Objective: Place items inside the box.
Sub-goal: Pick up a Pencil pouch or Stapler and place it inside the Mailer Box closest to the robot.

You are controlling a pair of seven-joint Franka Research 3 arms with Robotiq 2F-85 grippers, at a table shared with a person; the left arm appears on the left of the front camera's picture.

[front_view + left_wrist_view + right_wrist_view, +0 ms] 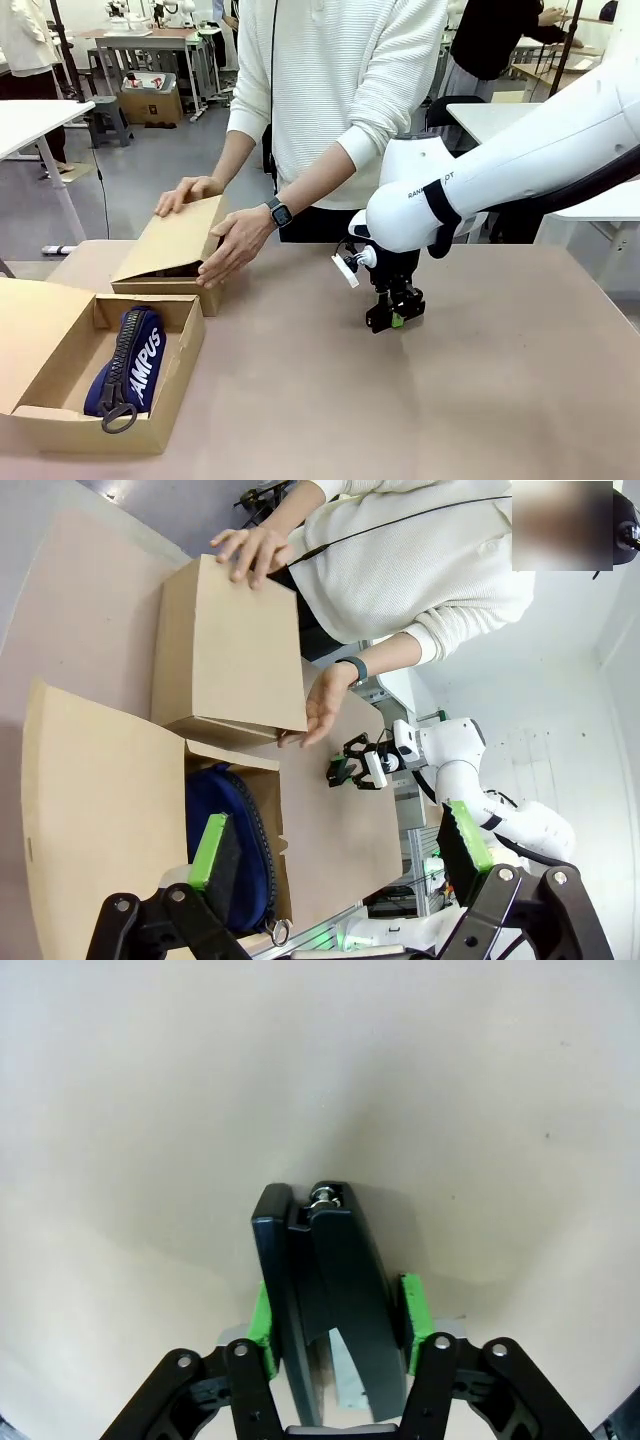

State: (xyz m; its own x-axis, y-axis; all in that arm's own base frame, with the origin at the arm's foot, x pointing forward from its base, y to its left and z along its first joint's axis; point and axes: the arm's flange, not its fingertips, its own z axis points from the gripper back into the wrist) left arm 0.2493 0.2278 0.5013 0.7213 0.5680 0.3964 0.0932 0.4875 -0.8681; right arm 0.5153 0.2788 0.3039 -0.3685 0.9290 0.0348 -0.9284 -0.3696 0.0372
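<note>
Where the plain brown surface [480, 400] comes nearest, at its near left corner, sits the box [110, 435], its hinged lid thrown open to the left. Inside lies the navy pouch [125, 360], lengthwise near to far, with white lettering up and its zip ring at the near end. The left end effector [335, 825] is held off to the side, pointing nearly level toward the boxes, with its green pads spread wide and nothing between them.

Right of centre, the right end effector [395, 318] is down at the surface. Its jaws are partly drawn in, with a green pad against each long side of a black stapler [335, 1290] that rests on the surface.

Just beyond the open box stands the smaller box [175, 245], its lid tilted up. One hand [235, 245] of a person in a white sweater presses the lid's right edge; the other hand [185, 192] rests on its far edge.

Beyond lie a grey floor [150, 170] and white tables.

Counted: two cardboard boxes on the surface, one pouch, one stapler, two end effectors, two hands.
</note>
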